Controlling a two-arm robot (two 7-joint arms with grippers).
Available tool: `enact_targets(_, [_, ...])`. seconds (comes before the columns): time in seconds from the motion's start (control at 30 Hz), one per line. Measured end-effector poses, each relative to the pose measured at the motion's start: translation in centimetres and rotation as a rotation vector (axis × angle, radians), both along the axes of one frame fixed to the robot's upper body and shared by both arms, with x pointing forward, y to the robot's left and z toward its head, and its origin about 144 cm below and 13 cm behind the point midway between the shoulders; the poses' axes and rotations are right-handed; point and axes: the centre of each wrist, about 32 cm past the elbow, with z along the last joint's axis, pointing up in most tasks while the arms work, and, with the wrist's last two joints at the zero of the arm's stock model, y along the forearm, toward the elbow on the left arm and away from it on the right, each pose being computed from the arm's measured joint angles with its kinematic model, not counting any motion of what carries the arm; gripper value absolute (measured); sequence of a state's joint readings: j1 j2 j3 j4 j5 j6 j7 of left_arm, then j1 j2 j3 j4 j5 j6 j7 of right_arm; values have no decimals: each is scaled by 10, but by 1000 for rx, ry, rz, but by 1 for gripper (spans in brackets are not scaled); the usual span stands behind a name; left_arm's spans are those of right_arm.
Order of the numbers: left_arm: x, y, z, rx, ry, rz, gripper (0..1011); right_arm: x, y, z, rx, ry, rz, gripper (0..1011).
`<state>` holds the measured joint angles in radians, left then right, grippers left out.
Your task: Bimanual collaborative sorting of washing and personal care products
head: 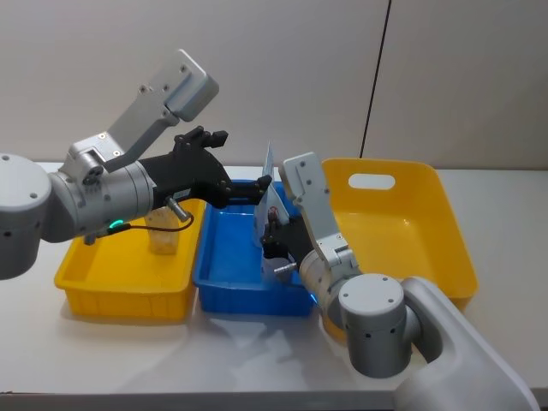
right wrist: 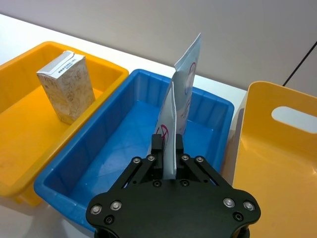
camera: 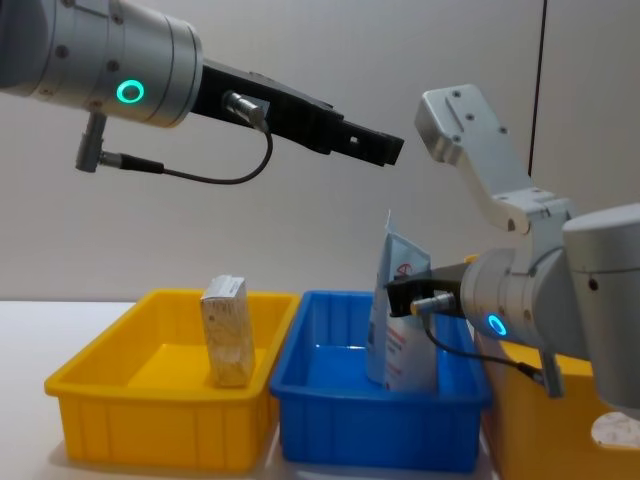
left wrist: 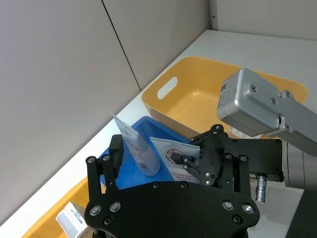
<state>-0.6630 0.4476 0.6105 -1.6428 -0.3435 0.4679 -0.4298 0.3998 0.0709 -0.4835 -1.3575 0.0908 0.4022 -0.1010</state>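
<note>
A cream tube with a red-blue mark stands upright in the blue tray, and my right gripper is shut on its upper part. Close behind it rises a taller pale blue tube; whether the two touch is unclear. Both tubes appear in the head view, cream and pale blue, beside the right gripper. A beige box stands upright in the left yellow tray. My left gripper hovers open and holding nothing, well above the trays.
Three trays sit side by side on the white table: yellow on the left, blue in the middle, and a larger yellow tray with a handle cutout on the right. A wall stands close behind them.
</note>
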Motion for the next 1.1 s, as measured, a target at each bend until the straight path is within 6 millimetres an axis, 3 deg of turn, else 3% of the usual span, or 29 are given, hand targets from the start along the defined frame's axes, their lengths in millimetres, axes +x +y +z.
enact_targets(0.47, [0, 0, 0, 0, 0, 0, 1001, -4, -2, 4, 13, -36, -19, 61])
enact_targets(1.1, [0, 0, 0, 0, 0, 0, 1001, -20, -16, 36, 71, -180, -61, 60])
